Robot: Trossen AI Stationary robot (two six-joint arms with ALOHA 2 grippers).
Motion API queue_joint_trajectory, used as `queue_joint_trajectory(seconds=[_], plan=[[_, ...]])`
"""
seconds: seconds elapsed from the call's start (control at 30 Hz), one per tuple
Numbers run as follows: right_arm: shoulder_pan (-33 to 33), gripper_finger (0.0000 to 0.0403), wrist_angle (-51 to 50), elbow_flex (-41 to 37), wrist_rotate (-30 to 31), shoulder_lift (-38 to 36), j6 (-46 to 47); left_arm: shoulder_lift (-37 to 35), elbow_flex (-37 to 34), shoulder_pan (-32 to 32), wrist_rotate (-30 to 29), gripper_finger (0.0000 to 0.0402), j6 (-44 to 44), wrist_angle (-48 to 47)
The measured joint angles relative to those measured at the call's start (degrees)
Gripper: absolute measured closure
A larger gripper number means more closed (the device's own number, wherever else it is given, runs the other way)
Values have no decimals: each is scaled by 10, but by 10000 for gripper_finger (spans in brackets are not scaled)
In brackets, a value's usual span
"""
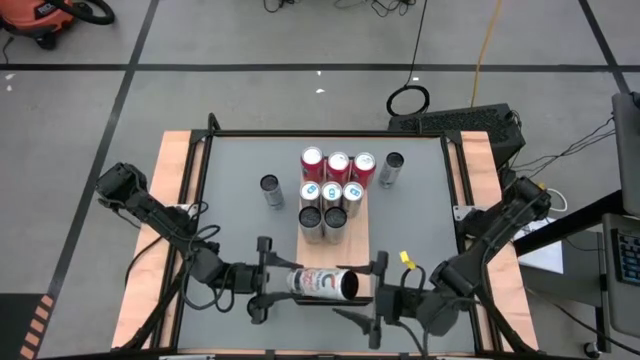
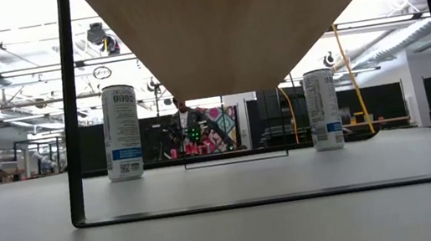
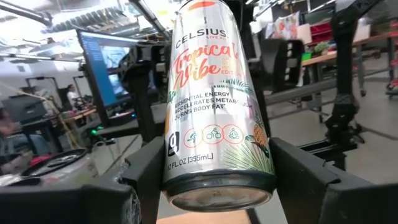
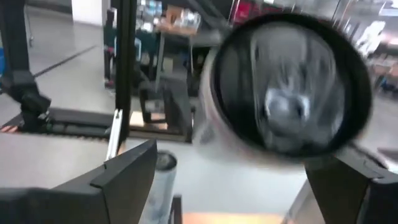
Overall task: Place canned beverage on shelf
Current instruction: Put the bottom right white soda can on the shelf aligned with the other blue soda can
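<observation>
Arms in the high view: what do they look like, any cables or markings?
Both arms are dark and jointed. The left gripper and right gripper each have two dark fingers. Black cables loop beside the left arm. A small yellow tag sits on the right arm.

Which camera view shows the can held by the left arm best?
The left wrist view: the Celsius can fills it, label readable, between the left gripper's fingers. The high view shows it small and sideways; the right wrist view shows only its blurred end; the low view misses it.
</observation>
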Motion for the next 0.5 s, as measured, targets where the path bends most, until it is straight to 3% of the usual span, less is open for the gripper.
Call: queue_joint_trajectory(seconds=[0.3,0.5], plan=[[-7,71,117,-10,-12,0,-78,0,1,-2,-14,168,56,12],[-21,115,133,-10,-37,0,-85,0,1,-1,-14,168,80,22]])
